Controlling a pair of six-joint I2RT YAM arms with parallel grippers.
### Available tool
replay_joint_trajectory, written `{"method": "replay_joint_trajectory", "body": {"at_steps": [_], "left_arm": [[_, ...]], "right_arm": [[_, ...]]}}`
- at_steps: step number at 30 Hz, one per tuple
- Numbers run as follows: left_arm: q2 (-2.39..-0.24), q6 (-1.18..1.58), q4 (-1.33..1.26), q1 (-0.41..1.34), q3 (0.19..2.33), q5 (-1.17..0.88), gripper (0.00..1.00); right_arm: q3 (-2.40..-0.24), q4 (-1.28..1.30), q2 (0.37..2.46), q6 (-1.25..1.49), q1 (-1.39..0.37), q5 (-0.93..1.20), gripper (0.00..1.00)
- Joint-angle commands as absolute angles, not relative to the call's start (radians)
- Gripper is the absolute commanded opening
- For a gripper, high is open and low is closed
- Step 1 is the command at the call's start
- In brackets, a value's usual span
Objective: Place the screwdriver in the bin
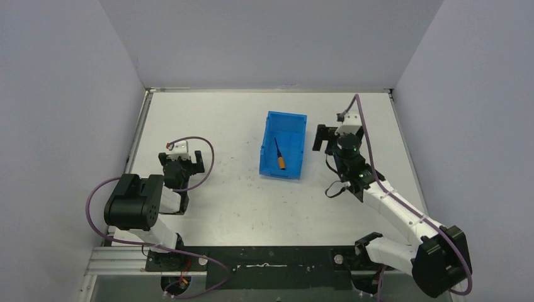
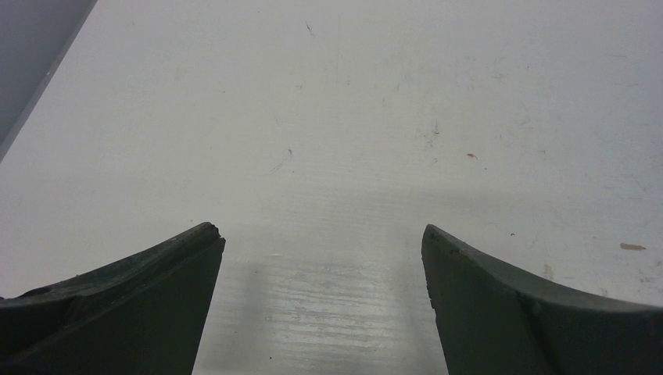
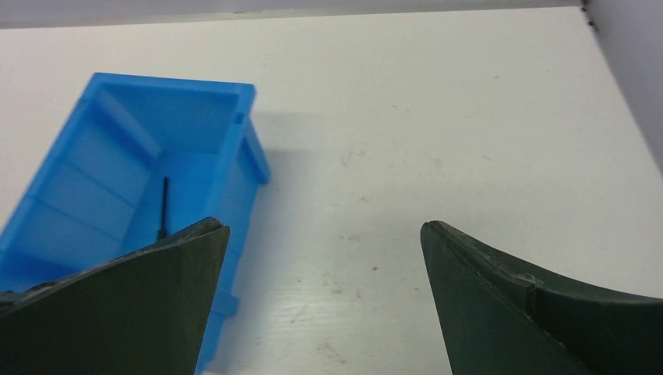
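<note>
The bright blue bin point(image 1: 297, 146) stands open-topped in the middle of the table. The screwdriver point(image 1: 279, 157) lies on the bin's floor, orange handle toward the near end. My right gripper point(image 1: 339, 135) hovers just right of the bin, open and empty. In the right wrist view the bin point(image 3: 172, 82) is at the left, and only the screwdriver's thin black shaft point(image 3: 164, 205) shows; my left fingertip hides the handle. The right gripper point(image 3: 324, 228) has only bare table between its fingers. My left gripper point(image 1: 182, 162) is at the table's left, well away from the bin, and stands open point(image 2: 323, 234) over bare table.
Grey walls close in the white table point(image 1: 220, 126) on the left, back and right. The right arm's thin black cable point(image 1: 371, 157) loops beside the bin's right side. Small scuffs and specks mark the table surface point(image 2: 469, 155).
</note>
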State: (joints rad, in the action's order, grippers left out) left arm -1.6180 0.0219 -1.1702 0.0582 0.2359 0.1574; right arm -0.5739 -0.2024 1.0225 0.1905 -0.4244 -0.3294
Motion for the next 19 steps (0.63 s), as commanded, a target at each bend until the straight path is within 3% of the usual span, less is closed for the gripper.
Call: {"method": "replay_joint_trajectory", "body": {"at_steps": [1, 9, 19], "left_arm": [[-1.612, 0.028, -1.209, 0.063, 0.254, 0.164, 0.97], [-1.611, 0.028, -1.21, 0.062, 0.255, 0.164, 0.97], [-1.612, 0.03, -1.213, 0.061, 0.253, 0.159, 0.97]], "right_arm": [[-0.383, -0.591, 0.934, 0.093, -0.375, -0.396, 1.0], [-0.069, -0.992, 0.949, 0.062, -0.317, -0.441, 1.0], [-0.061, -0.985, 0.943, 0.044, -0.313, -0.418, 1.0]]}}
